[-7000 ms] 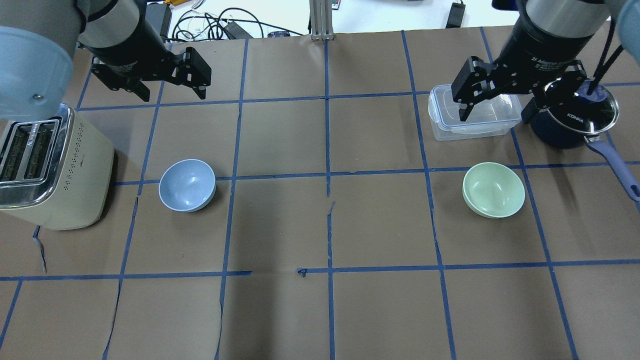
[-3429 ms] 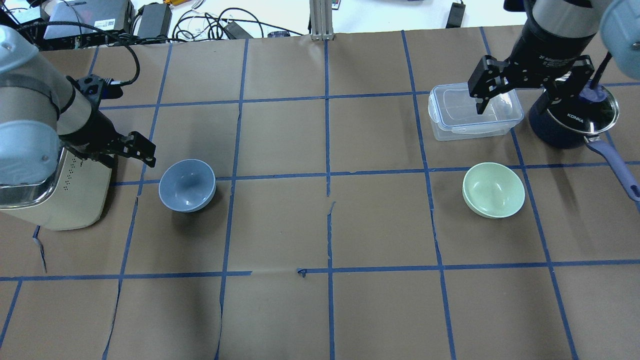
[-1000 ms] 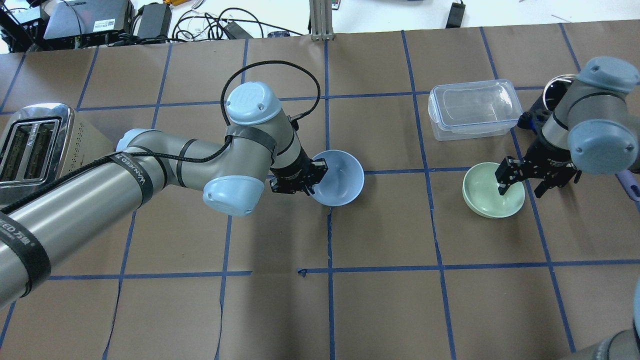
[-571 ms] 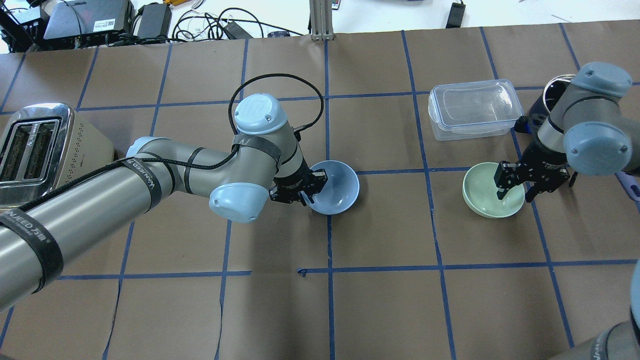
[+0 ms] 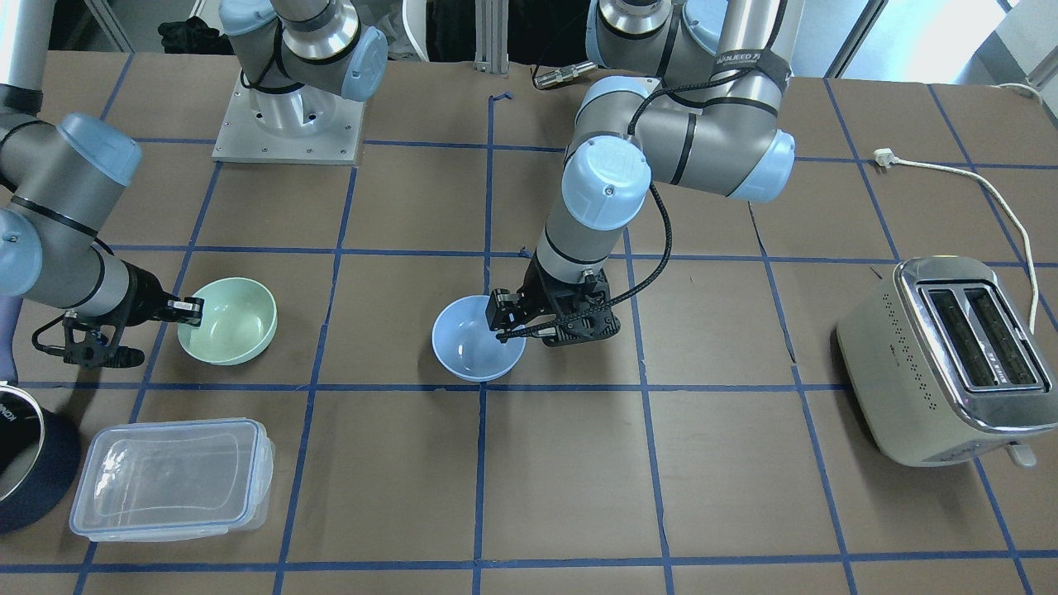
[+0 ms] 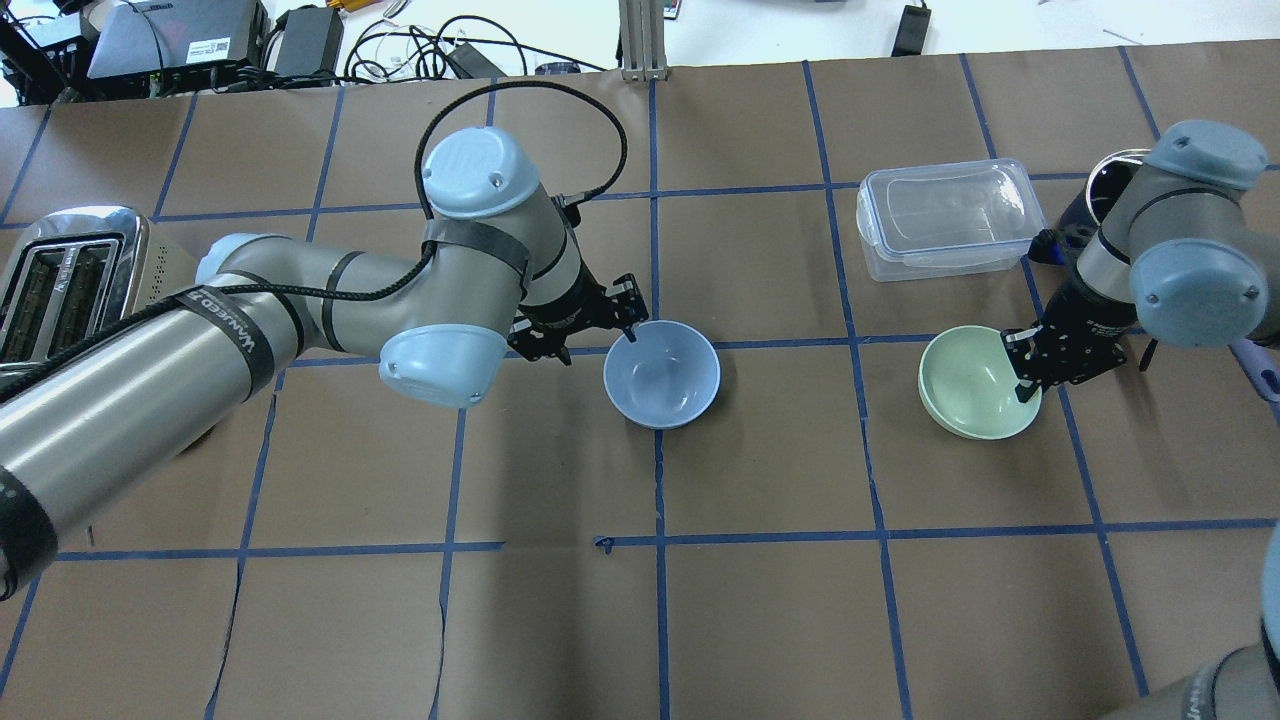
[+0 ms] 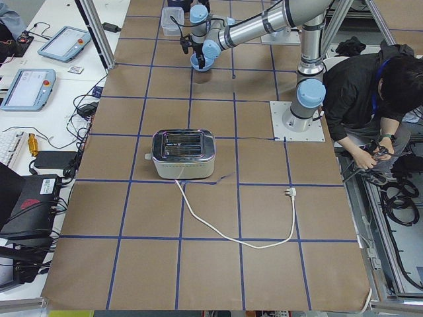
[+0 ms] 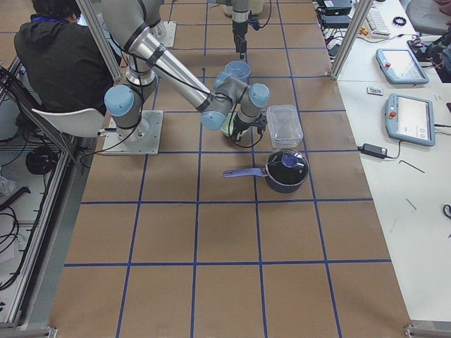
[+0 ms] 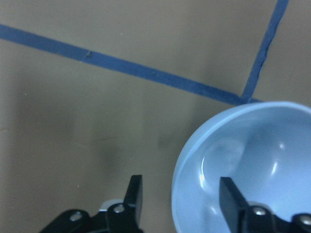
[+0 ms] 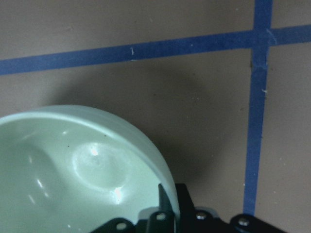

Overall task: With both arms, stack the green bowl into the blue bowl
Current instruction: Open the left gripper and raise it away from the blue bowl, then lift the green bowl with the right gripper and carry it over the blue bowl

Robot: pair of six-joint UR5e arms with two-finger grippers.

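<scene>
The blue bowl [image 6: 661,374] sits upright on the brown paper near the table's middle; it also shows in the front view [image 5: 478,349]. My left gripper [image 6: 612,325] is open, its fingers raised above the bowl's near rim: in the left wrist view [image 9: 180,187] one finger [image 9: 135,190] is outside and one [image 9: 229,195] over the inside, with a gap to the rim. The green bowl [image 6: 972,382] is at the right, slightly tipped. My right gripper [image 6: 1025,375] is shut on its rim, as seen in the right wrist view [image 10: 167,200].
A cream toaster [image 6: 60,290] stands at the far left. A clear rectangular container [image 6: 945,215] and a dark pot [image 5: 16,463] stand behind the green bowl. A person [image 7: 370,86] sits beside the robot's base.
My left gripper brought the blue bowl to the middle, set it down and opened. My right gripper came down and closed on the green bowl's rim, and the bowl shifted slightly left.
</scene>
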